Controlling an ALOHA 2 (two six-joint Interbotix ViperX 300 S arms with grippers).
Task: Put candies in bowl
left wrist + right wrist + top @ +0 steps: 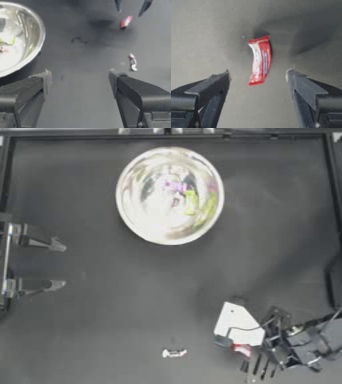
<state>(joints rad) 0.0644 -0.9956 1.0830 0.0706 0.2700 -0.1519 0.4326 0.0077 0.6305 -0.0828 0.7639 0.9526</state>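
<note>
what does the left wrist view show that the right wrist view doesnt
Only the left wrist view shows the silver bowl with candy wrappers visible inside, a white twisted-end candy lying on the dark table, and the open left gripper drawn back from them.

Only the right wrist view shows the open right gripper close over its target, with the candy between its jaws and untouched, and the wrapper's print.

Both show the red-white candy, lying flat on the table; in the left wrist view it sits far off beneath the right gripper's tips.
</note>
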